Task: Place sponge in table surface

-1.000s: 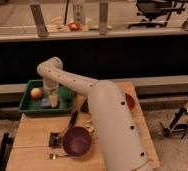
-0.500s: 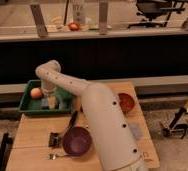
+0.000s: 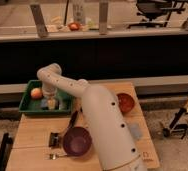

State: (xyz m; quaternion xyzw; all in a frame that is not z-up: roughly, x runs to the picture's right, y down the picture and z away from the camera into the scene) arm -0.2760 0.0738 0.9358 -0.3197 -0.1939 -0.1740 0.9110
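Note:
My gripper [image 3: 52, 101] reaches down into the green tray [image 3: 28, 107] at the table's back left. A small pale yellow piece shows at the gripper's tip inside the tray. I cannot tell whether it is part of the gripper itself, or whether the gripper holds anything. The arm runs from the lower right across the wooden table [image 3: 34, 132] and up over the tray, hiding part of the tray's right side.
A red-orange apple [image 3: 36, 93] lies in the tray left of the gripper. On the table are a purple bowl [image 3: 77, 141], a black utensil [image 3: 67, 127], a fork [image 3: 54, 156], an orange bowl [image 3: 125, 102] and a grey pad [image 3: 135, 131].
The arm has shifted a little over the table. The gripper stays in the tray, perhaps slightly lower.

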